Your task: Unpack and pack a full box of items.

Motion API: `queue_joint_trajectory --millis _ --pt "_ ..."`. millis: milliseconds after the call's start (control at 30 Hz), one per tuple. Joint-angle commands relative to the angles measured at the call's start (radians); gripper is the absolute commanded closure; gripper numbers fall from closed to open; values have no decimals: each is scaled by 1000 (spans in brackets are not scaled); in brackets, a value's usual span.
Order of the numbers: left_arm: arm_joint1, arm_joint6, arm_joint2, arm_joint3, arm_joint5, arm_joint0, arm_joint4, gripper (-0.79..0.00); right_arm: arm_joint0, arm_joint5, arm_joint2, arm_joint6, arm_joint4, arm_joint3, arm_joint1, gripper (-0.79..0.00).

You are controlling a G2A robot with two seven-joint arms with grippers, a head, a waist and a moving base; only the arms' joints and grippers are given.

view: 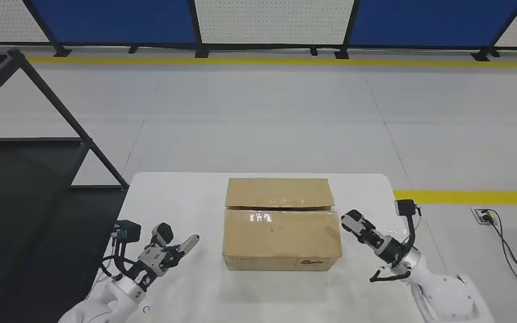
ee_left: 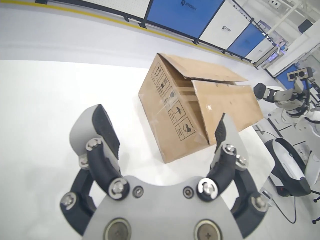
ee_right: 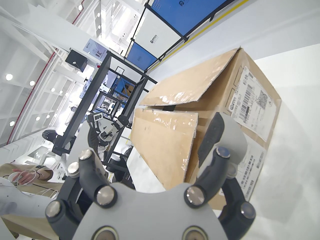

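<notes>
The box (view: 281,226) sits in the middle of the white worktop (view: 178,194). Its top is shut. Two flaps are folded down over it. The far flap (view: 279,192) and the near flap (view: 281,232) meet in a line across the top. There is a small dark gap (ee_right: 160,107) there, and the far flap's edge sits a little higher. We see no tape holding them. We cannot see what is inside.

The left jaws are to the left of the box, near the left edge of the worktop and apart from the box. They are spread wide and hold nothing. The right jaws are to the right of the box, close to its side but not touching it. They are spread wide too, with nothing in them.

We think the first job is to open the flaps, and nothing has come out yet. To do it well, we should slip one jaw under the raised edge of the far flap and lift it slowly up and back. The other jaws could press on the box so it does not slide. Then we fold the near flap toward us. The flaps look bent and may spring back, so we should push each one all the way open.
</notes>
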State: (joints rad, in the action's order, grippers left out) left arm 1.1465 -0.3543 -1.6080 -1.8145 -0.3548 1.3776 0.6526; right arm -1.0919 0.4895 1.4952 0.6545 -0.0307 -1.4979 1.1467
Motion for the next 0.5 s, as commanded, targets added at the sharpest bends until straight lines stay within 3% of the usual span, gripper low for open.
queue_joint_trajectory --millis 0,467 --pt "0 -9 5 3 1 1 -17 -785 17 9 -9 9 4 21 0 -785" --pt "-2 -17 2 10 2 11 -31 -785 53 136 -11 161 250 83 -10 -785"
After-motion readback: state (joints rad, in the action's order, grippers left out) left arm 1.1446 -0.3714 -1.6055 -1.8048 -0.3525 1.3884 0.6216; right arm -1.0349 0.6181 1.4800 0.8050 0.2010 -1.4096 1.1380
